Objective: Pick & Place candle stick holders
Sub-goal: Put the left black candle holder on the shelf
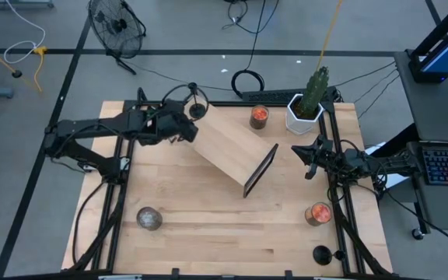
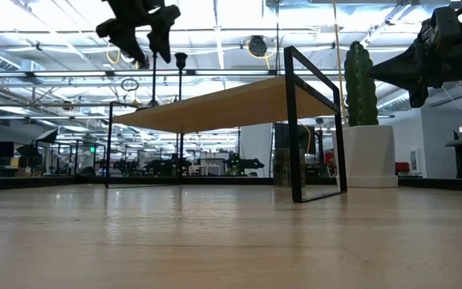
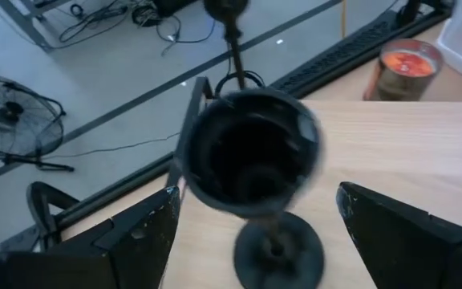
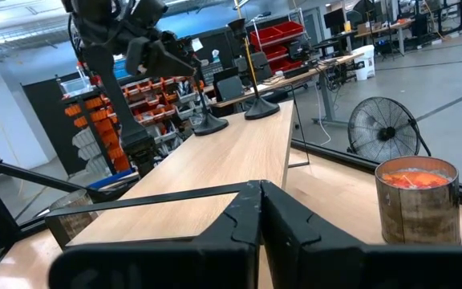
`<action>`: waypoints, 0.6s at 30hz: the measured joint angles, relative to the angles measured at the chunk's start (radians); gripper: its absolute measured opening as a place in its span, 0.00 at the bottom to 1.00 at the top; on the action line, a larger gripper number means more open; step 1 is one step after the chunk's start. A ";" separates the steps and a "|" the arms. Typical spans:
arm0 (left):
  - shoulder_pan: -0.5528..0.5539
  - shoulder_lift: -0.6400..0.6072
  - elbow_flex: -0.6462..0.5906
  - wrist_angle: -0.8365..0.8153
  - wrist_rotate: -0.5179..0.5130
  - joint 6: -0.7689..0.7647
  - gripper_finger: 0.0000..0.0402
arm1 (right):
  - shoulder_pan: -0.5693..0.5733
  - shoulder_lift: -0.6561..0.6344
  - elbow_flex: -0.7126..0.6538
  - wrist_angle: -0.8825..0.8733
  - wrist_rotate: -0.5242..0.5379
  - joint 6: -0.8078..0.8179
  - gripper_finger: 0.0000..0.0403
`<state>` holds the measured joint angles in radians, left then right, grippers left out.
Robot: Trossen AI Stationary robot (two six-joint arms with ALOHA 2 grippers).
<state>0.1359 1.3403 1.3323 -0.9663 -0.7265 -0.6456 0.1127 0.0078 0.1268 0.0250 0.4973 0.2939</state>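
Left pincer (image 1: 183, 124) open, fingers (image 3: 135, 233) spread wide and gripping nothing, hovering above the far-left end of the wooden shelf (image 1: 228, 148). Directly beneath, between the spread fingers, one candle stick holder (image 3: 255, 172) upright on the shelf top near its end edge; a second holder (image 1: 197, 99) just beyond, at the very corner. Clear air all round the pincer in the low view, well above the shelf surface. Shelf lying skewed across the middle of the worktop (image 1: 208, 241), its black frame end (image 1: 260, 171) pointing toward the right arm; broad bare wood in front of it.

Right pincer (image 1: 308, 152) shut, tips pressed together on nothing, held just off the shelf's frame end, near the white pot with cactus (image 1: 306, 109). One candle jar (image 1: 259, 117) past the shelf's far edge, another (image 1: 317, 212) near the right rail. A third black holder (image 1: 321, 253) at the worktop's near-right corner; a round grey jar (image 1: 148, 218) at near left.
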 joint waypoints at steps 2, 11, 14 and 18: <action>0.012 0.000 0.000 0.001 0.000 0.012 0.85 | 0.000 0.000 0.000 0.000 0.000 0.000 0.01; 0.023 0.000 0.000 0.020 0.001 0.037 0.64 | 0.000 0.000 0.000 0.000 0.000 0.000 0.01; 0.023 0.000 0.000 0.037 0.001 0.057 0.56 | 0.000 0.000 0.000 0.000 0.000 0.000 0.01; 0.023 0.000 0.000 0.039 -0.007 0.070 0.44 | 0.000 0.000 0.000 0.000 0.000 0.000 0.01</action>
<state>0.1589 1.3403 1.3323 -0.9276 -0.7336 -0.5759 0.1130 0.0078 0.1268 0.0254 0.4973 0.2939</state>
